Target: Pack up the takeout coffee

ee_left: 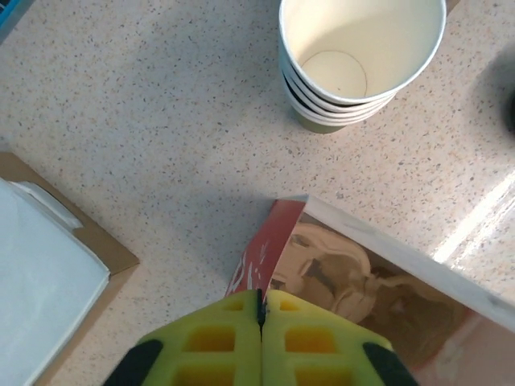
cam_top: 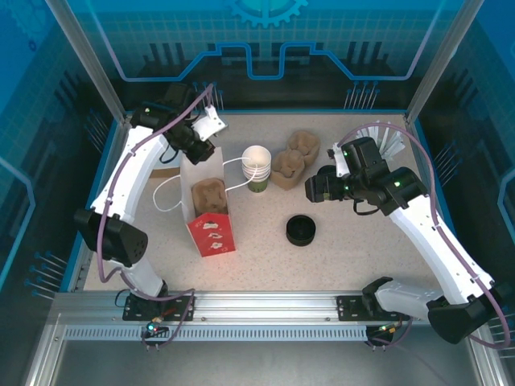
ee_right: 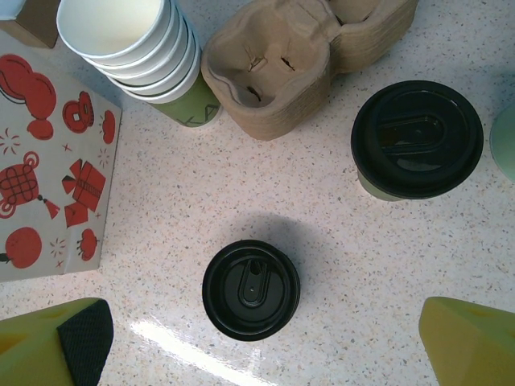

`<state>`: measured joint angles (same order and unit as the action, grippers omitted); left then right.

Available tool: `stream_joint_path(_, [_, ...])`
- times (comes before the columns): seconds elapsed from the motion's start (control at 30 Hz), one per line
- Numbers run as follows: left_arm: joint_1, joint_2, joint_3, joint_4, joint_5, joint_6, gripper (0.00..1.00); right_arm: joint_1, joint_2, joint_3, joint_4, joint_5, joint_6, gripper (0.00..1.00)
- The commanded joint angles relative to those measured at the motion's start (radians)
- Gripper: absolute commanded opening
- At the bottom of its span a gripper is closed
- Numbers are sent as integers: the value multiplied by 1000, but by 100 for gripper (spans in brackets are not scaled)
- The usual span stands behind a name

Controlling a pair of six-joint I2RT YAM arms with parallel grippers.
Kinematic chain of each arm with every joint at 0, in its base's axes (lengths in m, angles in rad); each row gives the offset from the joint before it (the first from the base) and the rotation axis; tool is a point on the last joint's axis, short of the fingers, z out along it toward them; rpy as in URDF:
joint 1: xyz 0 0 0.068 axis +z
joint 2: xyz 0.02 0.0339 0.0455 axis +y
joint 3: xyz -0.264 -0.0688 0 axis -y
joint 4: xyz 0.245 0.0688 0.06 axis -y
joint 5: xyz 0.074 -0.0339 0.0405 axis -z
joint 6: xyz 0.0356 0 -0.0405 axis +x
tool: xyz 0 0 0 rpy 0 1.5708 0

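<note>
Tabletop, pale and speckled, carries everything in front of you. Largest on it is a white paper bag with red decorations. It stands open left of centre, with a brown pulp carrier sitting inside. Your left gripper has its yellow pads pressed together on the bag's rim, and the bag's red edge runs into the seam between them. Right of the bag sits a stack of pulp carriers. Between the bag and that stack stands the takeout coffee cup, green outside and white inside. It is the topmost of a nested pile, upright and empty. A lidded cup stands near the carriers. Your right gripper hangs with its fingers spread wide, holding nothing, above a black lid.
</note>
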<state>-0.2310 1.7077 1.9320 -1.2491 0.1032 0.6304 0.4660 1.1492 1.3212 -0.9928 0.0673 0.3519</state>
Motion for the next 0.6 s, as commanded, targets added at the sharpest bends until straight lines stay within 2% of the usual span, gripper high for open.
stream_joint_path(0.0, [-7,-68,46,-39,11,-15,0,8,-19,-2,17,-4,-15,100])
stream_joint_path(0.2, [-115,-166,51,-55,-181,-99,0,11,-17,3,34,-31,20,100])
stream_joint_path(0.43, [-281,-263,-57,30,-440,-148,0,63,-38,13,109,-61,98,98])
stream_joint_path(0.57, [-319,-268,-74,36,-486,-173,0,130,-52,25,162,-39,121,96])
